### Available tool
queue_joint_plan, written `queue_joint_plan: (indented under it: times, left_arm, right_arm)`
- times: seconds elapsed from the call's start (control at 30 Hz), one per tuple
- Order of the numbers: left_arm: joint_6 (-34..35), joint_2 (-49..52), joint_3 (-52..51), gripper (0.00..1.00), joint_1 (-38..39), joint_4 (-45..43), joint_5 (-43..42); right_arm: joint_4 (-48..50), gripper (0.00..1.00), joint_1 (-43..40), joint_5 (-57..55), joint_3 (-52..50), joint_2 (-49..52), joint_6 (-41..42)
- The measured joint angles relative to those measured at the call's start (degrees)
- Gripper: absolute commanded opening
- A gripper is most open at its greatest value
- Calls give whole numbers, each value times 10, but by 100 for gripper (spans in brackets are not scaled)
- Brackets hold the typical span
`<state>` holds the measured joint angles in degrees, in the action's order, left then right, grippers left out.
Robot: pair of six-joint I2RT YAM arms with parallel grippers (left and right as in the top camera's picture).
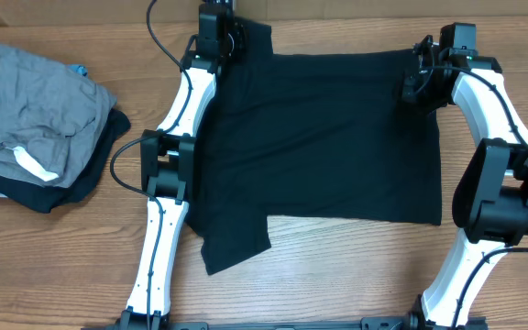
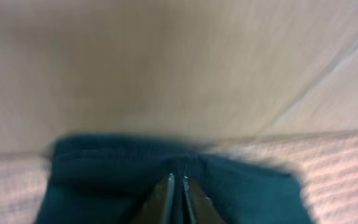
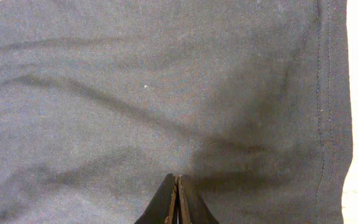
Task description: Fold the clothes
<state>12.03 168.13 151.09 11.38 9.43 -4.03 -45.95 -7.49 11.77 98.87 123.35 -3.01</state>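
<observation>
My right fingers [image 3: 177, 178] are pressed together and hover empty above the black T-shirt [image 1: 328, 137]; its creases run across beneath them. My left fingers [image 2: 178, 182] sit at the shirt's edge with only a sliver between them. That view is blurred, so I cannot tell whether they hold cloth. The shirt lies spread on the worktop [image 1: 337, 275], loose beneath the right fingers. A grey garment [image 1: 35, 110] lies well out beyond the left fingers.
</observation>
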Motion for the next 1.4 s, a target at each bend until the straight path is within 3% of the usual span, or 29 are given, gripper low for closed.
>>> queue_joint_plan:
  times: [0.13, 0.2, 0.23, 0.27, 0.3, 0.37, 0.47, 0.53, 0.63, 0.83, 1.03, 1.27, 1.4]
  left_arm:
    - [-5, 0, 0, 20, -3, -70, -1]
    - [-6, 0, 8, 21, -6, -65, -5]
    - [-8, 0, 14, 27, -8, -50, -5]
    - [-13, 1, 33, 40, -10, -13, -7]
    - [-19, 3, 66, 79, -12, 45, -7]
    - [-37, 4, 143, 100, -16, 161, -7]
    - [-67, -10, 249, 100, -18, 316, -6]
    - [-79, -57, 261, 100, -16, 394, 0]
    - [-79, -143, 268, 100, -16, 492, 9]
    - [-37, -287, 283, 100, -15, 680, 69]
    - [1, -356, 284, 100, 5, 853, 95]
    - [21, -409, 267, 100, 45, 872, -6]
    - [27, -433, 181, 100, 85, 872, 6]
  right_arm:
    - [1, 4, 0, 0, 0, 0, 0]
    - [1, 4, 0, 0, 0, 0, 0]
    - [1, 4, 0, 0, 0, 0, 0]
    - [0, 5, 0, 0, 0, 0, 0]
    - [0, 13, 0, 0, 0, 0, 0]
    - [0, 17, 0, 0, 0, 0, 0]
    - [-3, 27, 0, 0, 0, 0, -1]
    - [-18, 38, 0, 0, 0, 0, 0]
    - [-78, 46, 0, 0, 16, 0, -1]
    - [-151, 55, 0, -1, 40, -54, 19]
    - [-245, 59, 0, -8, 50, -221, 94]
    - [-409, 54, 0, -39, 58, -283, 154]
    - [-471, 54, 0, -73, 58, -286, 163]
